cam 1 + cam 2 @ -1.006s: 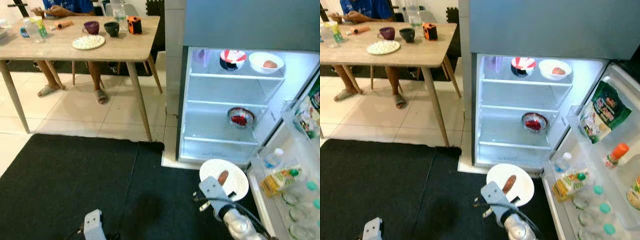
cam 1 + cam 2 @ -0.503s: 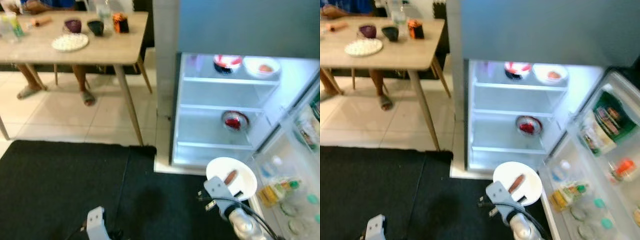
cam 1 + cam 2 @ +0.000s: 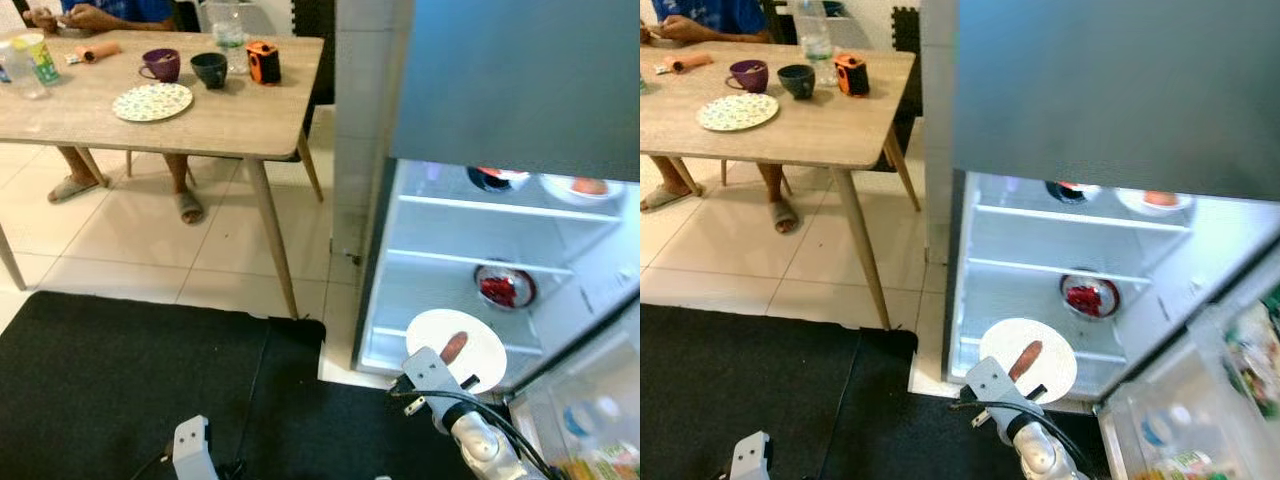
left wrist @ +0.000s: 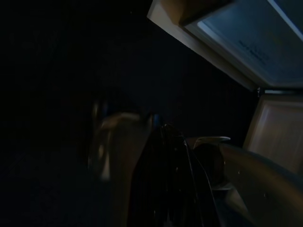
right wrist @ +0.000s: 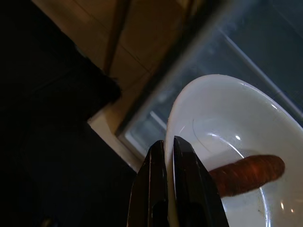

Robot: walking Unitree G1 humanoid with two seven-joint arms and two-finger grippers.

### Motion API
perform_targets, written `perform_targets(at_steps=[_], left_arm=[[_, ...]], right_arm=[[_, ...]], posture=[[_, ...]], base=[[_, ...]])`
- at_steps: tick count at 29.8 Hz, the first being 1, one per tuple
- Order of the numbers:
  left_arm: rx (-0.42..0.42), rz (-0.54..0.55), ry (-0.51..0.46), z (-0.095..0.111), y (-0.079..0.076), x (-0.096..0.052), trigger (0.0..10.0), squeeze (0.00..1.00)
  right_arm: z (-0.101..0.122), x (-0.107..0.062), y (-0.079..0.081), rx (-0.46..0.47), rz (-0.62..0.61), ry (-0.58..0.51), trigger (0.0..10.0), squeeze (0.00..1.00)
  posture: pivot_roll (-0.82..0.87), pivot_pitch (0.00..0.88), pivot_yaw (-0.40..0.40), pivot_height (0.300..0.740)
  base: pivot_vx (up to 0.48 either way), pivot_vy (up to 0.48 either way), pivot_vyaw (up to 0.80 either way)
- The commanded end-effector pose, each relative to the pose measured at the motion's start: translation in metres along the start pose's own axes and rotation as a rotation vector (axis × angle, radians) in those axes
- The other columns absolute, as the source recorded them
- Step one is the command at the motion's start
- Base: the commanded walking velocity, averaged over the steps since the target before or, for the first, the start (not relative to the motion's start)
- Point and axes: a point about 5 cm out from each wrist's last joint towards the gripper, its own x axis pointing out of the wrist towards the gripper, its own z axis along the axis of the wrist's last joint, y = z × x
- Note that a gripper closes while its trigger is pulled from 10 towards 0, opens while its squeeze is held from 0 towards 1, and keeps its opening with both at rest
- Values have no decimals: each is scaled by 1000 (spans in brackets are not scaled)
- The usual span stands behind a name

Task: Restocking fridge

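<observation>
A white plate [image 3: 1055, 352] bearing one reddish sausage [image 3: 1025, 359] is held roughly level before the open fridge [image 3: 1080, 250], near its lowest shelf.

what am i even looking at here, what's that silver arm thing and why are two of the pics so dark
A humanoid robot is restocking a fridge. The two bright pictures come from cameras on its head, looking down. The dark ones come from cameras on its wrists. The right gripper, with its jaws shut on the rim, carries a white plate with a sausage toward the open fridge. The left gripper hangs idle over a black mat. Behind, a person sits at a wooden table.
</observation>
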Motion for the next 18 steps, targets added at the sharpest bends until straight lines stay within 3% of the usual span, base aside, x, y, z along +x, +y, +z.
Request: perform_targets(at_steps=[1,5,10,18], left_arm=[[6,26,24,-4,4,-2,10000,0],[36,65,43,-4,6,-2,10000,0],[41,8,62,-8,1,-1,10000,0],[60,-14,95,-14,0,-3,10000,0]], right_arm=[[-1,-1,4,6,10,5,10000,0],[-1,-1,4,6,10,4,10000,0],[0,0,3,5,9,2,10000,0],[1,1,2,6,3,-3,10000,0]], posture=[[-95,133,-5,740],[-94,131,-8,740],[-94,131,-8,740],[-96,133,-6,740]], base=[[0,0,0],[0,0,0],[0,0,0],[60,-416,0]])
